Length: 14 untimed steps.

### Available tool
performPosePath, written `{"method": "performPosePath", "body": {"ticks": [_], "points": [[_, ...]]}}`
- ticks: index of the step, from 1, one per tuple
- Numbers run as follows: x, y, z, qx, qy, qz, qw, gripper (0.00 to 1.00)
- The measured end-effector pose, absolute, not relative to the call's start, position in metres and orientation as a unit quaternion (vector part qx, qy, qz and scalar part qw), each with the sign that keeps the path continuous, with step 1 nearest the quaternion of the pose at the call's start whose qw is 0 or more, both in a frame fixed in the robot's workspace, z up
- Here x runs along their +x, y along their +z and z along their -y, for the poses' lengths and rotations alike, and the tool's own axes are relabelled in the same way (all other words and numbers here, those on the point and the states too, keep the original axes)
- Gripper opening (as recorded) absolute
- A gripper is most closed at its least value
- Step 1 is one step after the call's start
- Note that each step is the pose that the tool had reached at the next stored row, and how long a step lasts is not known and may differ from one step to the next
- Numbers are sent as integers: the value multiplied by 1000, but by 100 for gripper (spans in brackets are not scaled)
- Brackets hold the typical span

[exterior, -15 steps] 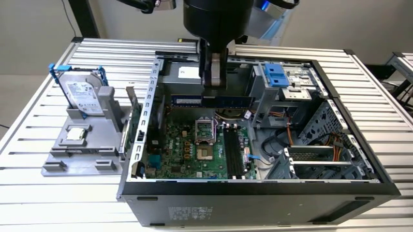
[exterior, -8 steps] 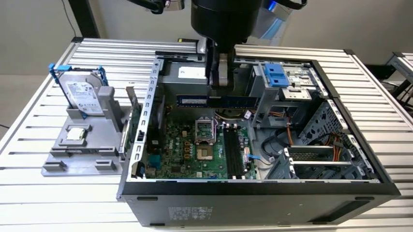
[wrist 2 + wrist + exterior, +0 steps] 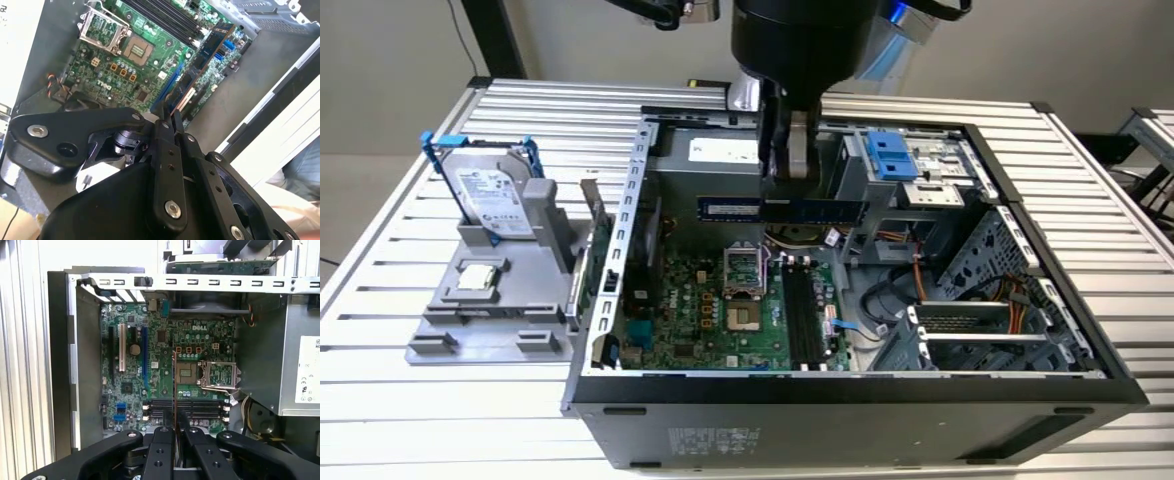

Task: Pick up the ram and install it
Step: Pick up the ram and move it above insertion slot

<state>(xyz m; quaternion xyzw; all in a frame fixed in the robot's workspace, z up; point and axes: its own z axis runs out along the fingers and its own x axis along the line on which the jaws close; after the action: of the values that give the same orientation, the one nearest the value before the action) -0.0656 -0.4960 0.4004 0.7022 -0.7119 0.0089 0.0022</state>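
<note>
My claw (image 3: pixel 789 180) is clamped narrow on the ram (image 3: pixel 834 211) — the long, thin blue circuit-board stick with black chips. I grip it at mid-length along its upper edge, I judge so that it hangs level with the contact edge facing down toward the green motherboard (image 3: pixel 700 315). It hovers above the open black tower case (image 3: pixel 854 388), apart from the board. In the exterior view it sits at twelve o'clock of the long black plastic memory slots (image 3: pixel 803 318) and lies crosswise to them (in the first wrist view it is a mere edge between my fingers (image 3: pixel 161 450)), so nothing is seated yet. At nine o'clock of the case a silver boxy hard drive with blue rails (image 3: pixel 494 190) stands upright in a grey plastic holder (image 3: pixel 520 310) — parked clear of the work, I take it. Labels: a small pale one on the ram and a white one on the grey power-supply box (image 3: pixel 295 330); I leave their print unread.
</note>
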Motion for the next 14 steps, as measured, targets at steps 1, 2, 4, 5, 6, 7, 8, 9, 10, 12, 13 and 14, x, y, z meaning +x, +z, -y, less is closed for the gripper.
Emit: {"method": "performPosePath", "body": {"ticks": [1, 2, 4, 5, 6, 7, 8, 9, 10, 12, 13, 14], "points": [[-64, 400, 496, 702, 9, 712, 2, 0], [-63, 400, 496, 702, 9, 712, 2, 0], [-61, 400, 496, 702, 9, 712, 2, 0], [-60, 400, 496, 702, 9, 712, 2, 0], [-58, 400, 496, 702, 9, 712, 2, 0], [-57, 400, 496, 702, 9, 712, 2, 0], [-55, 400, 496, 702, 9, 712, 2, 0], [-54, 400, 496, 702, 9, 712, 2, 0], [-52, 400, 496, 702, 9, 712, 2, 0], [-49, 400, 496, 702, 9, 712, 2, 0], [-47, 400, 496, 702, 9, 712, 2, 0], [-46, 400, 496, 702, 9, 712, 2, 0]]}}
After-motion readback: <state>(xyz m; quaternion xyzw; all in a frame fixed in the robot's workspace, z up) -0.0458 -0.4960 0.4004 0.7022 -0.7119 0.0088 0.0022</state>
